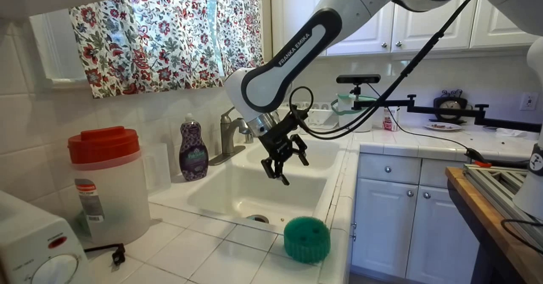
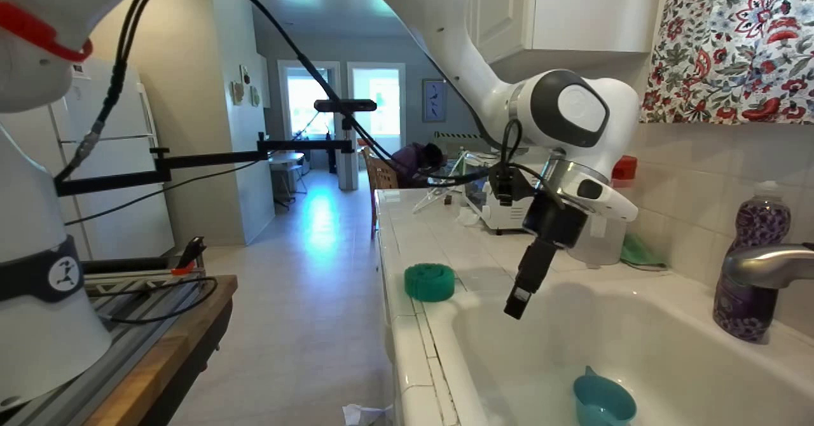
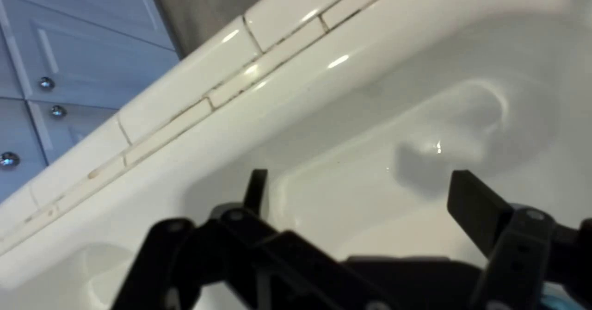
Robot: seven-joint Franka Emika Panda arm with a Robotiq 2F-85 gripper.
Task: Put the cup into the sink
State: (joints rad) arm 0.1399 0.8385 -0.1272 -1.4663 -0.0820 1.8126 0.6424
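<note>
The light-blue cup [image 2: 604, 402] sits inside the white sink [image 2: 540, 343], near the bottom of an exterior view. A blue sliver at the lower right of the wrist view [image 3: 557, 299] may be part of it. The cup shows only in part in the exterior view that has the sink [image 1: 254, 190] from the tiled counter side. My gripper [image 1: 295, 171] is open and empty, pointing down over the sink, apart from the cup. It also shows from the side [image 2: 518, 302]. In the wrist view, the fingers [image 3: 360, 180] are spread wide with only white basin between them.
A green round object [image 1: 306, 239] stands on the tiled counter by the sink's corner. A purple soap bottle [image 1: 194, 150] and the faucet [image 1: 231, 135] stand along the wall side. A red-lidded container [image 1: 112, 190] and a white appliance [image 1: 42, 241] stand further along.
</note>
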